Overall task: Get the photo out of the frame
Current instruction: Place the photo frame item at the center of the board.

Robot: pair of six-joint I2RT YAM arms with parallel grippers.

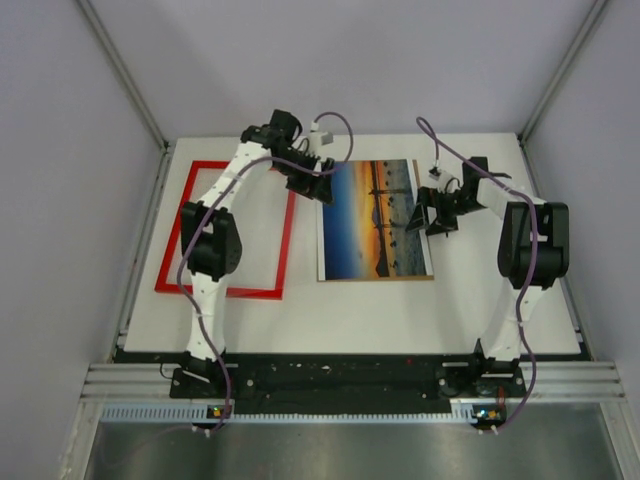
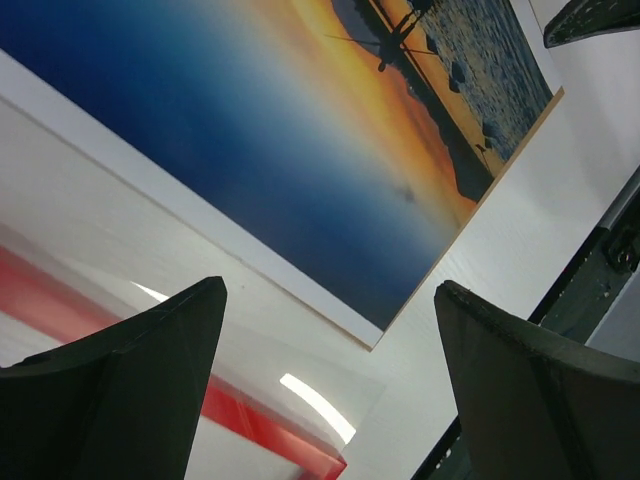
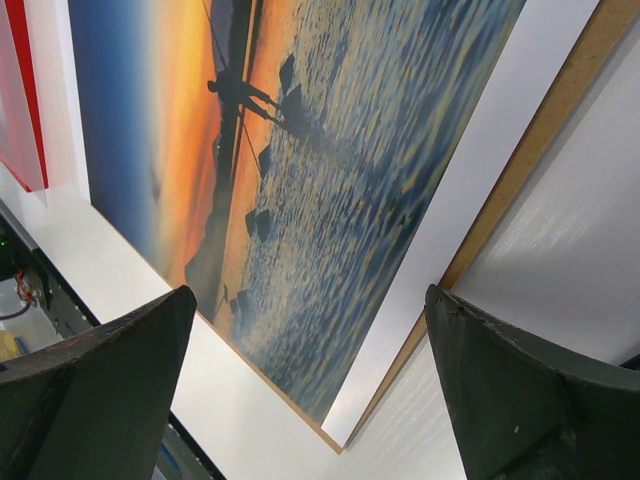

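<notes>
The photo [image 1: 372, 220], an orange-and-blue sunset print, lies flat on the white table to the right of the frame [image 1: 175, 232], a thin red rectangle that lies apart from it. My left gripper [image 1: 306, 184] hovers open between the frame's far right corner and the photo's far left corner. In the left wrist view the photo [image 2: 300, 150] and a red frame corner [image 2: 265, 428] lie below the left gripper [image 2: 330, 288]. My right gripper [image 1: 430, 215] hangs open over the photo's right edge. The right wrist view has the photo [image 3: 300, 180] beneath the empty right gripper [image 3: 308, 295].
A brown backing board [image 3: 530, 160] sticks out from under the photo along its edge. A clear pane [image 2: 330, 395] with a bright reflection covers the frame corner. Grey walls enclose the table on three sides, and a black rail [image 1: 340, 375] runs along its near edge.
</notes>
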